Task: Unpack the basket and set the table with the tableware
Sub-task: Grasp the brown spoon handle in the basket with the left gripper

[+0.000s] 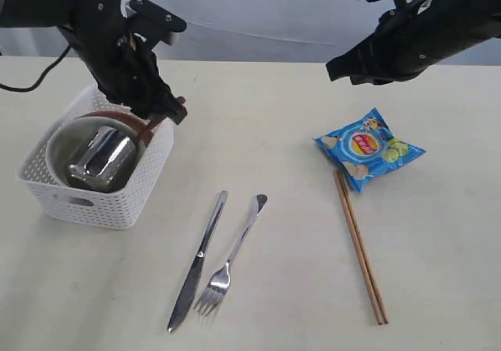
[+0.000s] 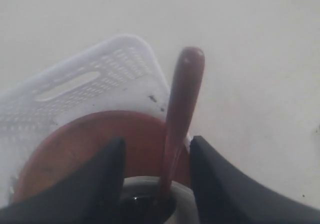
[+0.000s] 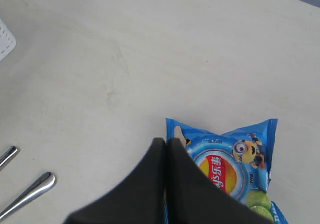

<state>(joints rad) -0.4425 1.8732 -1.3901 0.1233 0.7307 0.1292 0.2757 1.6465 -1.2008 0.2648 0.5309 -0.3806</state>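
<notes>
Leaning into basket (image 1: 94, 206), left tool (image 2: 157, 144) spread around spoon (image 2: 182, 94); right tool (image 3: 166, 146) pressed together, raised

The left tool (image 2: 157, 143) has its dark fingers (image 2: 100, 184) spread, with the dark red spoon (image 2: 182, 99) between them, touching neither. Inside the white basket (image 2: 100, 74), the spoon's lower end dips into the cream bowl (image 2: 137, 183), in front of the reddish-brown plate (image 2: 90, 139). Pale desk (image 2: 250, 59) lies beyond the basket.

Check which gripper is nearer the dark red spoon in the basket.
Left. The left gripper straddles the spoon handle over the basket, jaws open; the right gripper hangs shut near the chip bag.
</notes>
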